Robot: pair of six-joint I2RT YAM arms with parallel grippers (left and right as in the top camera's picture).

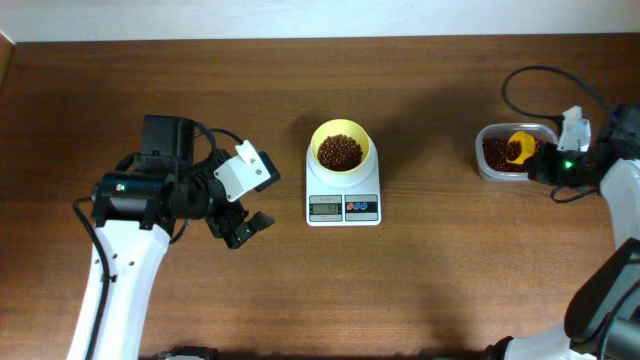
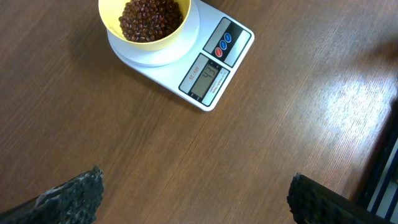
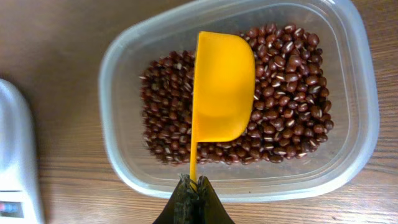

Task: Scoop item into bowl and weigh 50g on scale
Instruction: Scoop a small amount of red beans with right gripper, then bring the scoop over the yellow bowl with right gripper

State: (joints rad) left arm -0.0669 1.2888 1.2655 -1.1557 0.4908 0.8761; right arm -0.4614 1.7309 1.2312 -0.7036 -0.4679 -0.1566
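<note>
Digits on the scale (image 1: 343, 192) are too small to read (the bowl (image 2: 144, 45) is cut off above).

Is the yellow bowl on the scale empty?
No, the bowl on the scale holds a heap of red-brown beans.

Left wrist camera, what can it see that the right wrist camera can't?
Only the left wrist view shows the yellow bowl of beans sitting on the scale, with its display and buttons. Only the right wrist view shows the clear container and the yellow scoop, its handle pinched by the right gripper. Both show red-brown beans and the brown table.
</note>
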